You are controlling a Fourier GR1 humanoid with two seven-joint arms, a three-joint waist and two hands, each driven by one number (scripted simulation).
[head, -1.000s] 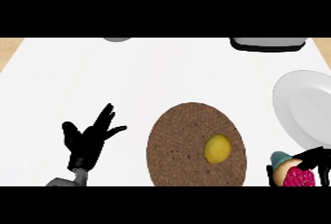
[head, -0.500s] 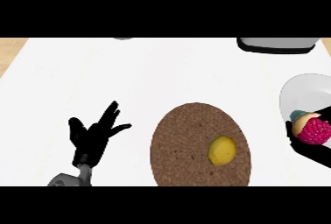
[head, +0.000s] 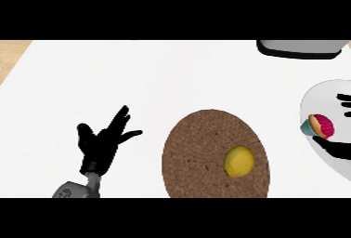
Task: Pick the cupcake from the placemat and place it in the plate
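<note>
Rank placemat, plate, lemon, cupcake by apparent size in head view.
1. placemat
2. plate, cut off at the frame's edge, so its full size is unsure
3. lemon
4. cupcake, partly hidden by the right hand

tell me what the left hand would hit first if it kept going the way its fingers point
Probably nothing: the left hand points up and slightly right across bare counter. That line passes left of the placemat, and looks free to the far edge.

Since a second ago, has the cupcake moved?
Yes. The cupcake, now let go by the right hand, has gone up the view from beside the plate's lower edge onto the plate, further from the placemat.
</note>
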